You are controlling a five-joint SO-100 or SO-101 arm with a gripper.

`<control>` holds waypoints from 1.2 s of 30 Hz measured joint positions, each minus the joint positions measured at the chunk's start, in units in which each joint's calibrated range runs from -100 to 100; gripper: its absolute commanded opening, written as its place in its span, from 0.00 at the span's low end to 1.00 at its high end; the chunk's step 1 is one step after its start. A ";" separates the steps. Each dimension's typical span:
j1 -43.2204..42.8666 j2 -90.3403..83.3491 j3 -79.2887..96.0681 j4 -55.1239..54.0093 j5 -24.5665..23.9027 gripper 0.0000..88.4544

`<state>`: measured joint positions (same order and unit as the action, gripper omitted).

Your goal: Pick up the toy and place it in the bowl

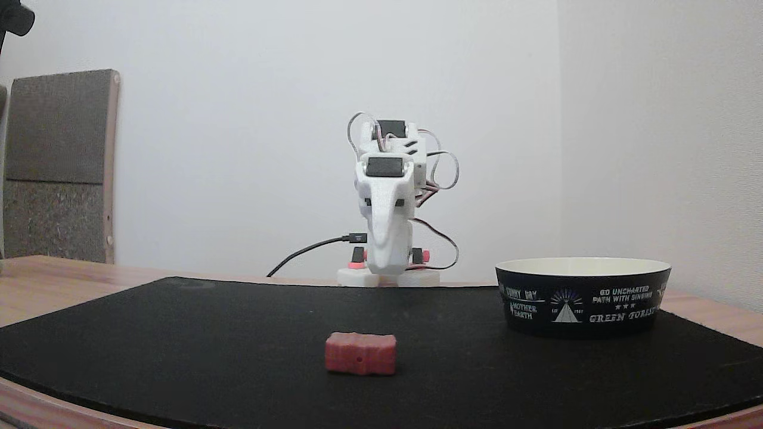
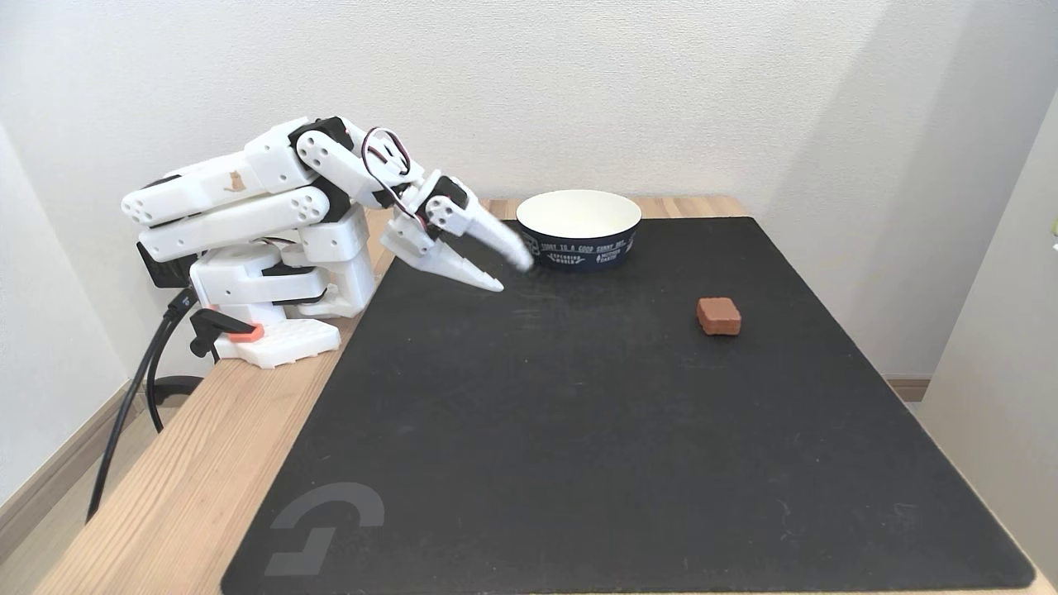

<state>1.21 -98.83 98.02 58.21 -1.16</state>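
We saw our fingers (image 2: 514, 275) slightly apart and empty near the bowl (image 2: 579, 235) at the tabletop's far edge, the toy (image 2: 718, 316) lying well apart, not yet reached.

Both fixed views bright, lit evenly by soft diffuse light; white wall (image 2: 579, 83) slightly washed out. Low view duller and greyer, grainy. Fisheye bend there: black mat (image 1: 179, 333) edge curves downward toward the frame corners. Toy (image 1: 360, 353) sharp, with a faint short shadow on the mat just beside it. In the high view the gripper (image 2: 512, 273) has one fingertip smeared by motion blur. Broad soft shadow on the wall right of the bowl (image 2: 579, 240). No glare on the mat.
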 measured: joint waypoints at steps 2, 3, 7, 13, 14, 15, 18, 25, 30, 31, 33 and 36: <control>0.00 0.00 0.00 0.00 0.00 0.34; 0.00 0.00 0.00 0.00 0.00 0.34; 0.58 0.00 0.00 0.00 0.00 0.34; 0.33 0.00 0.19 -2.28 0.00 0.34; 0.33 0.00 0.19 -2.62 0.00 0.34; 0.33 0.00 0.38 -3.21 0.00 0.34; 0.67 0.00 0.57 -3.80 0.00 0.34; 2.00 9.24 -5.48 -3.88 0.00 0.34; 2.41 37.14 -29.29 -3.97 0.10 0.34; 2.33 42.80 -33.92 -3.97 0.21 0.34; 2.16 58.03 -49.79 -3.55 0.21 0.34; 2.08 72.44 -65.94 1.52 0.21 0.34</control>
<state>3.29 -26.39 32.07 59.73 -0.95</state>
